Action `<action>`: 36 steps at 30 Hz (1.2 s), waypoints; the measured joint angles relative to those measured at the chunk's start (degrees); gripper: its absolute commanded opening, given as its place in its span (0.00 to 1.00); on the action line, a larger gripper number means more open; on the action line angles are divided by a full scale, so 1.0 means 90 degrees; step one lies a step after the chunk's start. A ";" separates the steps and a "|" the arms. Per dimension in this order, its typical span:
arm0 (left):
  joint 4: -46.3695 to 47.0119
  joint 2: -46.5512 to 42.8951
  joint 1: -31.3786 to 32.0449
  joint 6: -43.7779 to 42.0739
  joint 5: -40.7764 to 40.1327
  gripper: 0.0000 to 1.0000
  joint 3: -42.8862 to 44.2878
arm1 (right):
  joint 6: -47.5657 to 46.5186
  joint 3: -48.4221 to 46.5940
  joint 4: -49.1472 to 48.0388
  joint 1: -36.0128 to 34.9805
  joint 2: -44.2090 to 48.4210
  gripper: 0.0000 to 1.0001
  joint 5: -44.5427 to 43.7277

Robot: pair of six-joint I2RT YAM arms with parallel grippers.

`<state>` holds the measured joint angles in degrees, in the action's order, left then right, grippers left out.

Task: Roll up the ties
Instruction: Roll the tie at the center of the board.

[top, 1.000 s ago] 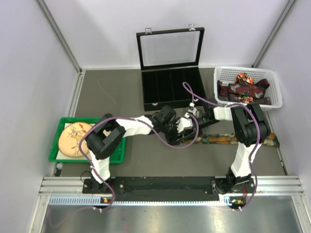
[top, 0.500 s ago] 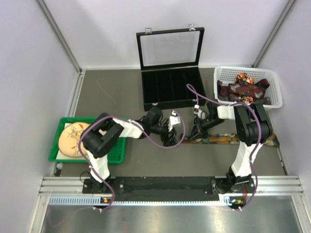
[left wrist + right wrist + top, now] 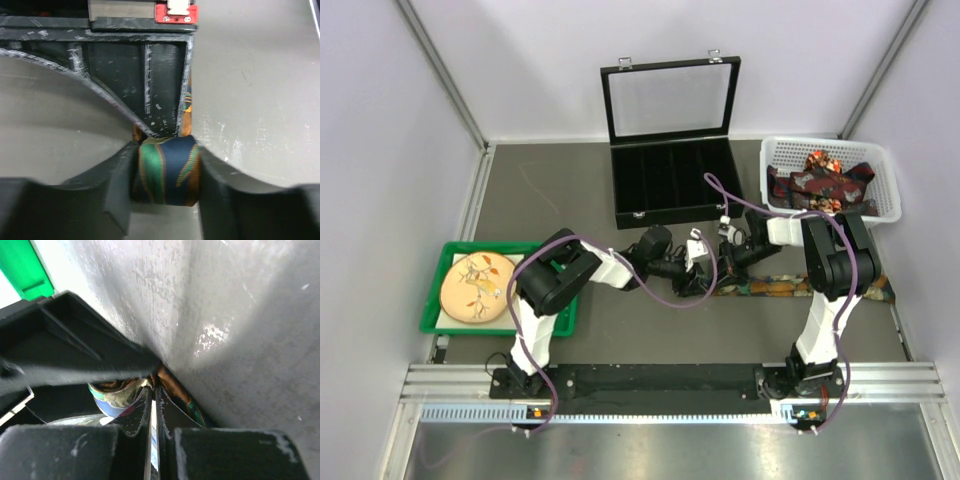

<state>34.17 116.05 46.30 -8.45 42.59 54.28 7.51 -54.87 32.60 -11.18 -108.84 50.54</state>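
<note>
Tie roll (image 3: 167,172) tight in L claw (image 3: 165,186), R claw (image 3: 152,410) closed alongside.

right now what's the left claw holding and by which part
The left claw holds the tie by its rolled-up end, squeezing the roll from both sides.

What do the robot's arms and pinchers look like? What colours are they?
The left arm and right arm both have chunky black joints joined by smooth white tubes. A thin purple cable loops loosely along each one. The fingers are dark and blocky, with pale scuff marks. Both arms stand on a long black rail.
</note>
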 measured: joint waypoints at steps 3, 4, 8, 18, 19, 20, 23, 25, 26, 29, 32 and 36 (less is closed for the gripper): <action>-0.0204 0.0029 0.0044 -0.0024 -0.0058 0.28 0.0114 | -0.0005 -0.0024 -0.0010 0.0000 0.0000 0.00 0.0000; -0.0362 0.0027 0.0053 -0.0097 -0.0109 0.26 0.0185 | -0.0029 -0.0051 -0.0007 0.0000 0.0000 0.00 -0.0012; -0.1370 -0.0095 0.0104 -0.0590 -0.0396 0.25 0.0525 | -0.0226 -0.0189 0.0175 0.0019 0.0000 0.21 -0.0058; -0.3767 -0.0573 0.0187 -0.1450 -0.1401 0.31 0.1042 | -0.0903 -0.0610 0.0974 0.0311 0.0211 0.45 0.0510; -0.3881 -0.0578 0.0202 -0.1479 -0.1467 0.33 0.1083 | -0.0848 -0.0602 0.0935 0.0296 0.0248 0.45 0.0653; -0.3971 -0.0583 0.0219 -0.1520 -0.1525 0.36 0.1120 | -0.0794 -0.0573 0.0848 0.0267 0.0274 0.45 0.0782; -0.4114 -0.0585 0.0265 -0.1593 -0.1639 0.37 0.1180 | -0.0517 -0.0396 0.0505 0.0097 0.0287 0.44 0.1030; -0.4158 -0.0585 0.0277 -0.1613 -0.1668 0.37 0.1202 | -0.0308 -0.0236 0.0223 -0.0041 0.0287 0.43 0.1107; -0.4165 -0.0585 0.0279 -0.1627 -0.1671 0.37 0.1207 | -0.0202 -0.0160 0.0070 -0.0104 0.0287 0.42 0.1132; -0.4235 -0.0593 0.0277 -0.1698 -0.1647 0.37 0.1209 | 0.0124 -0.0005 -0.0398 -0.0163 0.0284 0.40 0.1158; -0.4299 -0.0590 0.0277 -0.1741 -0.1644 0.37 0.1236 | 0.0486 0.0134 -0.0937 -0.0165 0.0250 0.35 0.1207; -0.4328 -0.0590 0.0277 -0.1761 -0.1654 0.37 0.1253 | 0.0707 0.0146 -0.1372 -0.0248 0.0112 0.35 0.1212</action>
<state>-4.78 110.74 48.80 -24.29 27.70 65.56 13.87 -53.56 20.25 -13.41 -107.83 61.45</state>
